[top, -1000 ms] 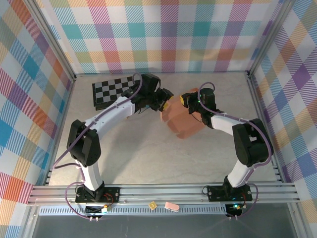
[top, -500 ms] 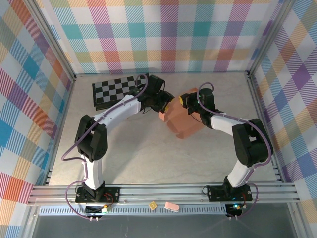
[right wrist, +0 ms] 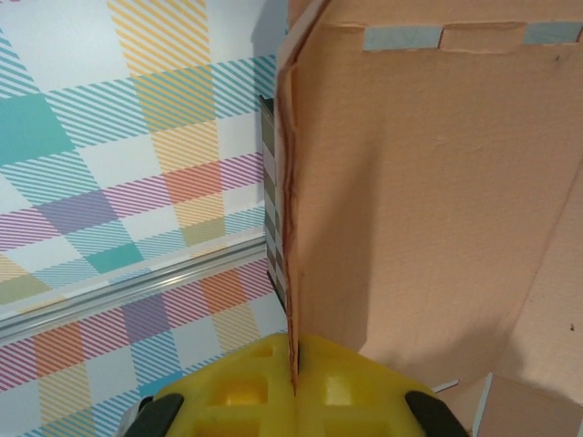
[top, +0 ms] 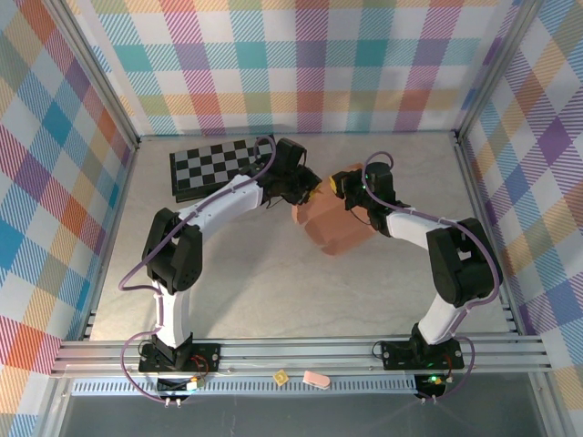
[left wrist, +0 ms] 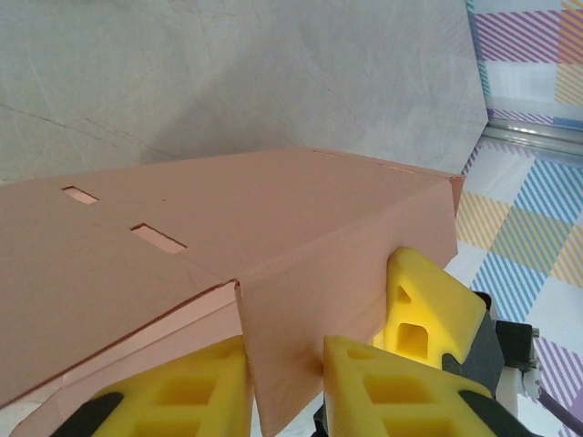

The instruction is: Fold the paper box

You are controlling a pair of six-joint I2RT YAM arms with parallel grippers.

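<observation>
The right gripper (right wrist: 293, 350) has its jaws closed tight on an upright wall of the paper box (right wrist: 419, 182), the cardboard edge running straight down into the seam between the two yellow pads. The left gripper (left wrist: 282, 350) has its jaws a little apart with a hanging flap of the box between them; whether they press on it cannot be told. Just past that flap, a yellow finger (left wrist: 428, 309) of the other arm sits against the same corner. From above, the two grippers face each other across the far end of the box, left (top: 308, 188) and right (top: 342, 185), with the rest of the salmon-orange box (top: 335, 228) stretching toward the arm bases. It lies on the desk (top: 273, 282) right of centre, apart from the chequered board (top: 205, 164) at the far left.
</observation>
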